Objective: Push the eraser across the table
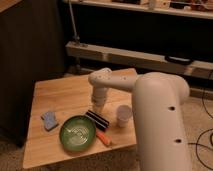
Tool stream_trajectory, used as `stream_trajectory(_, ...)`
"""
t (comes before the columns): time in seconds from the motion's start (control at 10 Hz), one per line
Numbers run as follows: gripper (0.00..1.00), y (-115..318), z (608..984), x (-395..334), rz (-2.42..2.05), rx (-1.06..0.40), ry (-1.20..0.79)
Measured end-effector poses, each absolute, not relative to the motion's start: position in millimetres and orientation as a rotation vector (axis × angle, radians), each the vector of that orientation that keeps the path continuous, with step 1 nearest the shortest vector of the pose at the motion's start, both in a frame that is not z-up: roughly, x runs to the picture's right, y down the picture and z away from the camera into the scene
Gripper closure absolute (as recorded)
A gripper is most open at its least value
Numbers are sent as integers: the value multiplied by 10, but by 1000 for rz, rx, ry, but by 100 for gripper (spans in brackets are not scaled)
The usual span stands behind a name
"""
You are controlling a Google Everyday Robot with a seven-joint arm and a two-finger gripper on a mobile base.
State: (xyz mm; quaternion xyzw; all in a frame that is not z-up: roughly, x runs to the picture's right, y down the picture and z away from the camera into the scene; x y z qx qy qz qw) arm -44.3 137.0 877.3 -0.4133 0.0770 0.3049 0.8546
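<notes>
The eraser [97, 119], a black block with a pale stripe, lies slanted on the table [60, 95] between the green bowl [77, 132] and a white cup [122, 114]. My gripper [98, 105] points straight down from the white wrist, right behind the eraser's far end and at or just above it. The white arm runs up from the lower right and hides the table's right part.
A blue-grey sponge pad [49, 120] sits left of the bowl. An orange marker [104, 138] lies by the bowl's right rim near the table's front edge. Dark cabinet at left, a low shelf behind.
</notes>
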Motion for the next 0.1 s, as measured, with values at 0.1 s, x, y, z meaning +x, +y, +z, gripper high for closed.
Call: stream_trajectory(0.1,98,1371,8767,-486,638,-871,156)
